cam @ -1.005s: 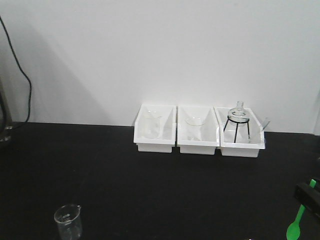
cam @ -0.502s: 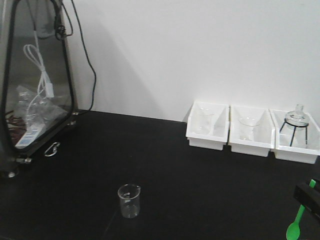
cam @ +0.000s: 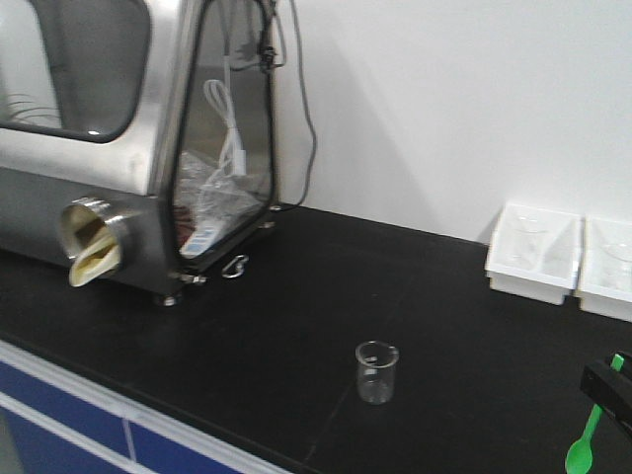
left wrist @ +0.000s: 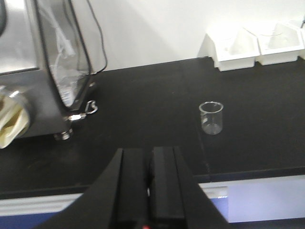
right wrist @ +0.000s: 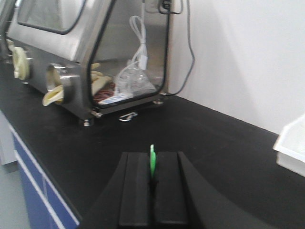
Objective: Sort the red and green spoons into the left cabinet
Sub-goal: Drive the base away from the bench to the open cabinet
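The left claw (left wrist: 148,155) fills the bottom of its own wrist view with its two black fingers (left wrist: 134,186) pressed together, only a thin dark seam between them. A sliver of red (left wrist: 144,225) shows in that seam at the very bottom edge, too little to tell what it belongs to. Beyond the fingers lies the black counter (left wrist: 143,95). On its left is a steel box with a glass side (cam: 128,148), a round port with a pale yellow glove (cam: 91,242) sticking out of its front. Further right a small clear glass beaker (cam: 376,371) stands upright and alone on the counter, well apart from the box. Against the wall on the right sit white bins (cam: 533,255), side by side and touching. Blue cupboard fronts (cam: 59,434) run below the counter's near edge. The right claw (right wrist: 153,163) is at the far lower right of the front view, raised above the counter. Its jaws are clamped narrowly on the green spoon (right wrist: 151,151), whose thin handle stands up between the black pads in the wrist view. From the front, the spoon is a bright green plastic strip running slantwise through the claw. A short tip pokes out above, and the long handle hangs down to a small oval bowl at the bottom. The bowl is well clear of the counter, near the frame's lower right corner, and does not touch the surface.
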Controlling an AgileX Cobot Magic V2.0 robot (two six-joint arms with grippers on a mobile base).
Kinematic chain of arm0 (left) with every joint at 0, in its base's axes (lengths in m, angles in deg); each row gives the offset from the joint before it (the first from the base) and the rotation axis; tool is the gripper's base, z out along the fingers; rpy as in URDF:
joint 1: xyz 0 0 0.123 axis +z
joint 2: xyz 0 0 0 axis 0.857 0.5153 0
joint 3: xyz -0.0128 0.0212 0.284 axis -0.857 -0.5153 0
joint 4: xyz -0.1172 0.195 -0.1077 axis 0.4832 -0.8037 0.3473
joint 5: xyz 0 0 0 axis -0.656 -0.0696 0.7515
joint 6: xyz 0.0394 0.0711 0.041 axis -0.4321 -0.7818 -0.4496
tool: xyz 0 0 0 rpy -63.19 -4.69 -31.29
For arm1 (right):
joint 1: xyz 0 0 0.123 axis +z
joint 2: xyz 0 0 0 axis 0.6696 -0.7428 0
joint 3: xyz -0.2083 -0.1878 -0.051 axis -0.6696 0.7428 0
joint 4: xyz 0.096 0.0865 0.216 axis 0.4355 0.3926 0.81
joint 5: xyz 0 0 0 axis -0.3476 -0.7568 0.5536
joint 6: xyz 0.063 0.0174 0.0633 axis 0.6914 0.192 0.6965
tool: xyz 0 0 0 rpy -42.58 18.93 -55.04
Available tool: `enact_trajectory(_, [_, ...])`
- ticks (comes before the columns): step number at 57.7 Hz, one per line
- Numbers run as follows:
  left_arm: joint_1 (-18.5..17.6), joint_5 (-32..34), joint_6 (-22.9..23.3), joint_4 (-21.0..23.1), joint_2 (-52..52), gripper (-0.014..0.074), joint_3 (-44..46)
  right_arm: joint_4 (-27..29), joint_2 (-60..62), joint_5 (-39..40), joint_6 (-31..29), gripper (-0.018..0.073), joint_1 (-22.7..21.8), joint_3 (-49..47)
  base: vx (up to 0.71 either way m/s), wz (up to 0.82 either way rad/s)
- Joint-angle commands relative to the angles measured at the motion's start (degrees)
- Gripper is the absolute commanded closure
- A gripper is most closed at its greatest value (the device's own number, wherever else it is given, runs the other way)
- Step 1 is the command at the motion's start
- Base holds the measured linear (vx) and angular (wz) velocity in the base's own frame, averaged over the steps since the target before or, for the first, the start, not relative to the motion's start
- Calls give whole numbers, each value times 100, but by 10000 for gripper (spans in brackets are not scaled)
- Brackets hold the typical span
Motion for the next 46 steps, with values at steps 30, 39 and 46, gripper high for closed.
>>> enact_trajectory(30, [-27, 397, 26, 96, -4, 597, 150, 49, 17, -100, 7, 562, 13, -168, -3, 49])
enact_trajectory(39, [-27, 397, 26, 96, -4, 597, 150, 49, 17, -100, 7, 562, 13, -168, 6, 74])
enact_trajectory(46, [-27, 397, 26, 96, -4, 597, 150, 49, 17, -100, 7, 562, 13, -168, 11, 75])
